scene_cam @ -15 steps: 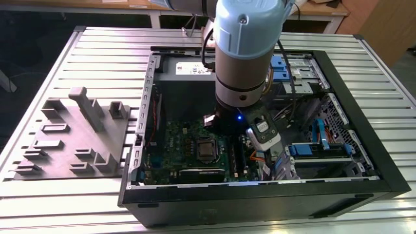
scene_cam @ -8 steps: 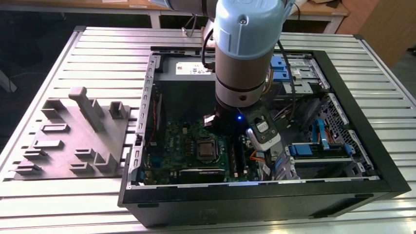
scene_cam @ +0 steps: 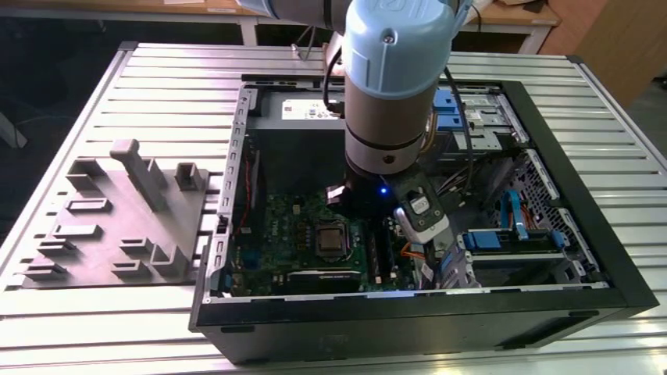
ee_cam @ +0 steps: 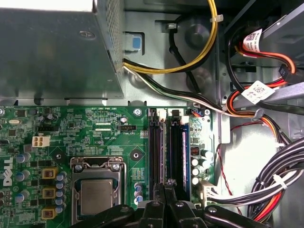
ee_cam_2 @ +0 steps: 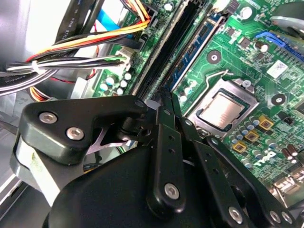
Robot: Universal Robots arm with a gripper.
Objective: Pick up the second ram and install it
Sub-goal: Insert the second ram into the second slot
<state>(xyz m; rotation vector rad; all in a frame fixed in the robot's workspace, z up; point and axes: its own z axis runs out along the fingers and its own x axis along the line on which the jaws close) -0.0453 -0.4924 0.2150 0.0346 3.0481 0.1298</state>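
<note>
Slatted table; pincer over motherboard slots.

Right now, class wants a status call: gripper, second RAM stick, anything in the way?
Gripper down inside the case, fingers together over the memory slots. Stick edge-on in the slots. Cables beside, not across.

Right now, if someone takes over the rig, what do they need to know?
Tool: fingertips drawn together, down inside the open computer case, right at the end of the memory slots on the green motherboard, beside the processor socket.
Second ram: I cannot tell whether it is pinched in the tool or already in a slot.
Done: the arm is at the slots.
Left: confirm that the stick is seated.
</note>
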